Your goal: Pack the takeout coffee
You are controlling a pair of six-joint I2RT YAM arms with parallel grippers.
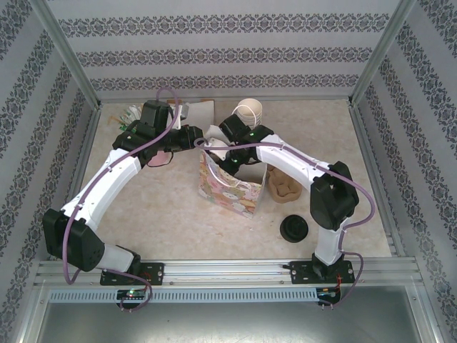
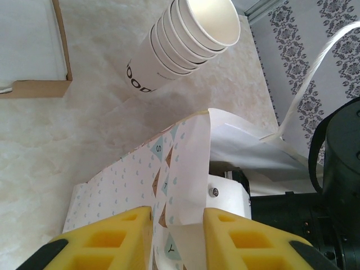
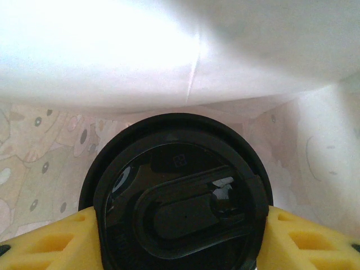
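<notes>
The takeout coffee (image 3: 180,197) shows its round black lid from above, low inside a patterned paper bag (image 1: 228,191). My right gripper (image 3: 181,228) is shut on it, one yellow finger on each side of the lid. The cup's body is hidden under the lid. In the top view the right gripper (image 1: 238,164) reaches down into the bag's open mouth. My left gripper (image 2: 177,236) is shut on the bag's upper edge (image 2: 188,163), the paper wall running up between its yellow fingers (image 2: 118,236). From above, the left gripper (image 1: 201,143) sits at the bag's far left corner.
An upright stack of lidless cream cups (image 1: 250,111) stands behind the bag, and it is also in the left wrist view (image 2: 185,45). A cardboard box (image 2: 34,50) is at the back left. A loose black lid (image 1: 294,229) and a brown pulp carrier (image 1: 284,187) lie right of the bag.
</notes>
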